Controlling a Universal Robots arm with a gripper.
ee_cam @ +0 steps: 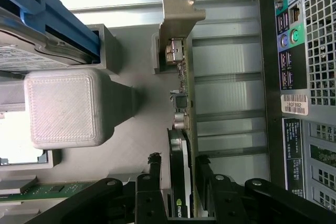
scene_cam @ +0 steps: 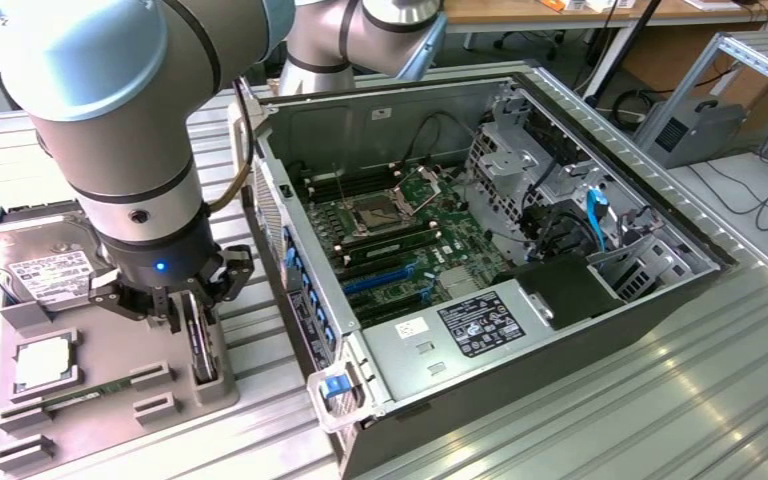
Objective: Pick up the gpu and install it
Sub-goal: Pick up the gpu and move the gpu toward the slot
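The gpu (scene_cam: 201,345) stands on its long edge in a slot of the grey parts holder (scene_cam: 104,425), at the exterior view's left, beside the open computer case (scene_cam: 398,345). In the wrist view the gpu (ee_cam: 182,129) is a thin dark card whose silver end bracket (ee_cam: 176,19) points away from me. My gripper (scene_cam: 181,318) is lowered over the card's near end. Its two black fingers (ee_cam: 154,163) straddle the card, one on each side. A thin gap shows on one side, so my gripper (ee_cam: 178,162) is open around the card.
A silver hard drive (scene_cam: 44,265) with a white label sits behind the holder. A green memory stick (scene_cam: 91,388) and a processor chip (scene_cam: 44,365) lie in the holder. The case's motherboard (scene_cam: 398,240) with blue slots faces up. A grey holder block (ee_cam: 65,108) stands close by the card.
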